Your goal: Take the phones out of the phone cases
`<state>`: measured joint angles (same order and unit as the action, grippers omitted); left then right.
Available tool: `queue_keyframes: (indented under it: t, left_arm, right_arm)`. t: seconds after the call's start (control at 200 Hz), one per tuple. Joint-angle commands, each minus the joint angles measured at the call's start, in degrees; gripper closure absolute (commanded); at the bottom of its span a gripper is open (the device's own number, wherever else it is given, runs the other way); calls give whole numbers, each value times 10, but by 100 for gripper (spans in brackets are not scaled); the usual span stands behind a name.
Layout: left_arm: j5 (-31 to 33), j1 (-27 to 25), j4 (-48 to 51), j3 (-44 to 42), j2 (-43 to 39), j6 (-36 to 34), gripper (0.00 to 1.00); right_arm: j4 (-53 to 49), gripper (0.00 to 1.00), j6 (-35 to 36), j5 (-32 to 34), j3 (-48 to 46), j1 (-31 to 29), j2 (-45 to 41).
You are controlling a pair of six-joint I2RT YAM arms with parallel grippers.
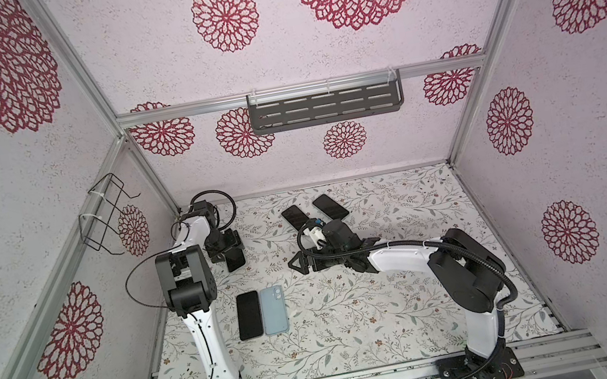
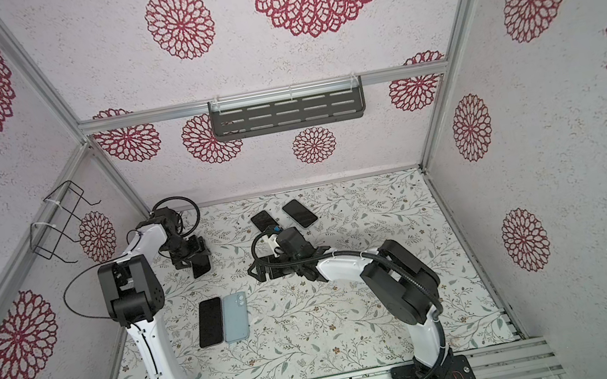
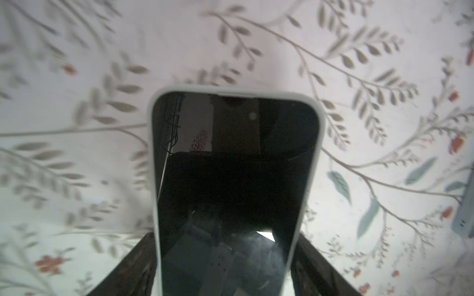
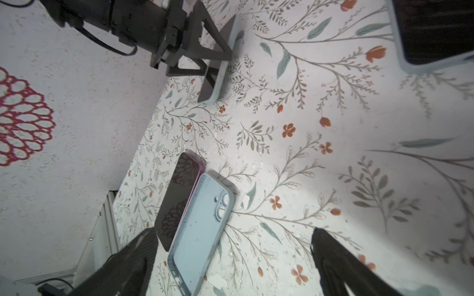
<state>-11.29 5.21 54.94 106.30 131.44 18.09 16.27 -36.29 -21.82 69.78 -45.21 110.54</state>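
Left pincer (image 3: 224,234): clamped across the long sides of the cased phone (image 3: 230,166), gripping its lower half. The upper end juts out beyond the fingertips, free for a second grip.
Task's phone: between the left pincer's fingers, screen facing the wrist. It is seated in its pale case (image 3: 150,128), whose rim runs unbroken round the visible end, so the extraction looks not yet done.
Right pincer (image 4: 233,232): released, fingers spread wide with nothing between them. It hovers over the bench (image 1: 358,316), and the left pincer is ahead of it, well apart.
Why held so: likely one arm steadies the case by its sides so the other can peel a corner or push the phone out.
Beneath the right pincer: a pink-rimmed handset (image 4: 179,194), screen up, touches an empty pale blue case (image 4: 202,230) lying open side up; neither seems to be in play.
Risk: a smooth case may slip in a side grip.
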Motion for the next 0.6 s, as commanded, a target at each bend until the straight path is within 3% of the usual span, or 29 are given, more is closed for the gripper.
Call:
queue_keyframes:
  t: [0.0, 0.385, 0.595]
  left_arm:
    - [-71, -46, -42, -31, -46, 53, 53]
    - [-96, -145, -133, -125, -134, 143, 56]
    - [-111, -168, -189, -189, -166, 178, 57]
  right_arm:
    - [95, 5, -54, -59, 19, 7, 22]
    - [137, 10, -90, -34, 12, 24, 68]
    - [164, 16, -107, -23, -1, 37, 74]
